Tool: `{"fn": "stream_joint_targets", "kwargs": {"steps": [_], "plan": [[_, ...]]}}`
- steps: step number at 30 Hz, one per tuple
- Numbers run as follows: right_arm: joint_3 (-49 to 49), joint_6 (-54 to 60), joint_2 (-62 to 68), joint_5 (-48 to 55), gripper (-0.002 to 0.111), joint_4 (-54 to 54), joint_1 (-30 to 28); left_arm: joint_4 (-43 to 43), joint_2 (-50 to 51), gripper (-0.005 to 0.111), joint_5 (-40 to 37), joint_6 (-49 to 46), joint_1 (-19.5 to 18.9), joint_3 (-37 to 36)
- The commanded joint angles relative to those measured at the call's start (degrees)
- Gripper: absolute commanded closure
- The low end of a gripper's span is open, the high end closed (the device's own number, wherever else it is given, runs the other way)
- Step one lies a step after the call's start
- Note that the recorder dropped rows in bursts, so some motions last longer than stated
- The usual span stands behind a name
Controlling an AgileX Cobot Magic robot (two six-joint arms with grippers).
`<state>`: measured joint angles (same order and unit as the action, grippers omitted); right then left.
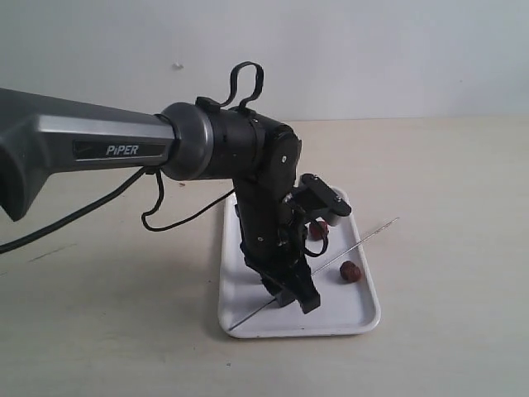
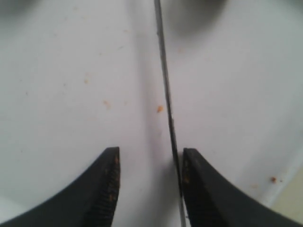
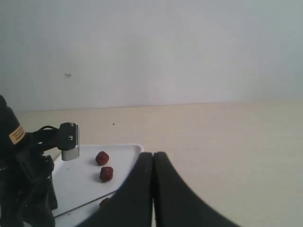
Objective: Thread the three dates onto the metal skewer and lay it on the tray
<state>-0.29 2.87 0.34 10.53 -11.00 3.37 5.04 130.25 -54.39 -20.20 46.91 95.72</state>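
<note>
The metal skewer [image 1: 364, 238] lies slantwise across the tray [image 1: 355, 318], one tip at the near left corner, the other poking past the right rim over the table [image 1: 446, 165]. Its visible length is bare. The three dates [image 3: 106, 174] sit loose on the tray, one date [image 1: 350, 271] just beside the rod. The left gripper [image 2: 150, 189] stands low over the tray, jaws spread, with the skewer running between its fingers [image 2: 106, 189], close against one and not pinched. The right gripper [image 3: 153, 189] hangs beside the tray, fingers pressed together on nothing
</note>
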Motion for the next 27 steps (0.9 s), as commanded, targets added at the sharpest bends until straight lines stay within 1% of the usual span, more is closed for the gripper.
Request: {"fn": "stream_joint_targets", "kwargs": {"steps": [1, 3, 4, 7, 8, 10, 15, 18, 21, 23, 27], "plan": [[0.29, 0.08, -0.34, -0.34, 0.108, 0.00, -0.38, 0.01, 0.29, 0.064, 0.13, 1.18, 0.13, 0.25], [0.29, 0.08, -0.34, -0.34, 0.108, 0.00, -0.38, 0.01, 0.29, 0.068, -0.11, 1.18, 0.13, 0.25], [0.29, 0.08, -0.34, -0.34, 0.108, 0.00, -0.38, 0.01, 0.29, 0.074, -0.36, 1.18, 0.13, 0.25], [0.29, 0.08, -0.34, -0.34, 0.108, 0.00, -0.38, 0.01, 0.29, 0.094, -1.44, 1.18, 0.13, 0.25], [0.29, 0.08, -0.34, -0.34, 0.108, 0.00, -0.38, 0.01, 0.29, 0.105, -1.93, 1.18, 0.13, 0.25], [0.29, 0.08, -0.34, -0.34, 0.108, 0.00, -0.38, 0.01, 0.29, 0.107, -2.63, 1.18, 0.13, 0.25], [0.29, 0.08, -0.34, -0.34, 0.108, 0.00, -0.38, 0.01, -1.90, 0.107, -3.72, 1.18, 0.13, 0.47], [0.29, 0.08, -0.34, -0.34, 0.108, 0.00, -0.38, 0.16, -4.88, 0.107, -3.65, 0.94, 0.13, 0.62], [0.29, 0.08, -0.34, -0.34, 0.108, 0.00, -0.38, 0.91, -8.28, 0.107, -5.13, -0.42, -0.10, 0.82], [0.29, 0.08, -0.34, -0.34, 0.108, 0.00, -0.38, 4.13, -10.38, 0.107, -6.85, -3.36, -0.89, 0.82], [0.29, 0.08, -0.34, -0.34, 0.108, 0.00, -0.38, 12.43, -13.22, 0.107, -13.77, -11.01, -3.66, 0.82]]}}
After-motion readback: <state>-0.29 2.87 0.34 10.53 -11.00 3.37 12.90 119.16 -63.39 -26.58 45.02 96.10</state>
